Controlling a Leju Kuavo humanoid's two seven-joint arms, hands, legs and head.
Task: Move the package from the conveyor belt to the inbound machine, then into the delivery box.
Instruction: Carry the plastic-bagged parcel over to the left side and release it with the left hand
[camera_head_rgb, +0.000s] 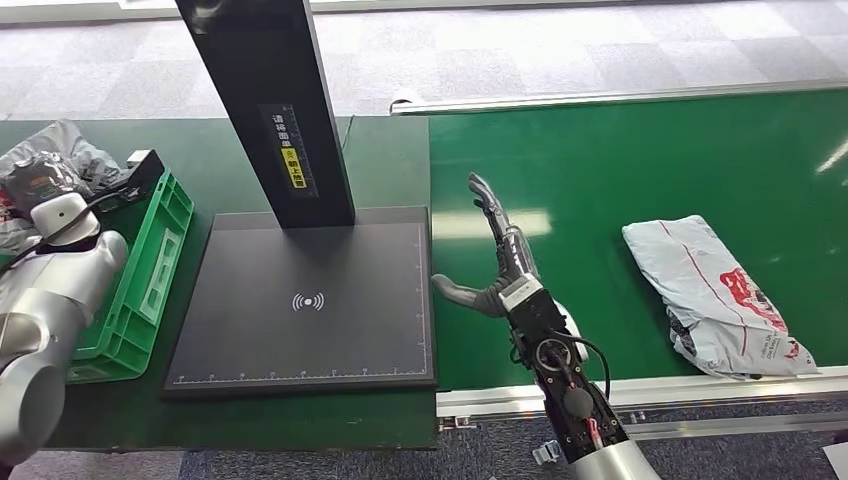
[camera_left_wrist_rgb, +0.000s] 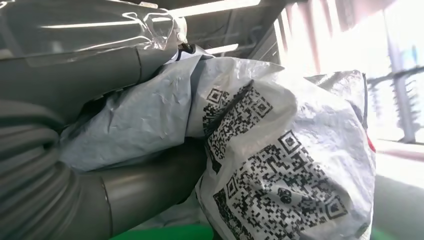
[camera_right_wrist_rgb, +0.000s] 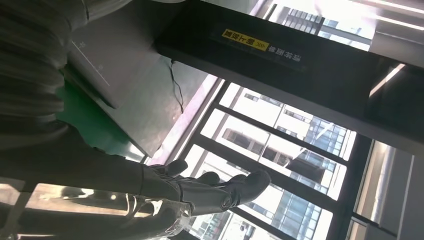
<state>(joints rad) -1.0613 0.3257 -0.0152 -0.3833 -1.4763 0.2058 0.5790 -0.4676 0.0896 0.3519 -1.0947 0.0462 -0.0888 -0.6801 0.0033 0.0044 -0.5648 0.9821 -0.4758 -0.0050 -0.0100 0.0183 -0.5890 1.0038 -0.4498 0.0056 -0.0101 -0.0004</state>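
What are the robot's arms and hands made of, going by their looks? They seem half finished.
The left arm has smooth, rounded silver shells. The right arm's forearm is open black framework with a looping black cable, bits of red wiring and a white label near the wrist. The right hand has a thick grey thumb and slim dark fingers; a grey ribbed cover sits behind each hand.

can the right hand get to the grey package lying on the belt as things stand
Probably yes: the right hand hangs open over the conveyor belt, and bare belt lies between it and the grey package.
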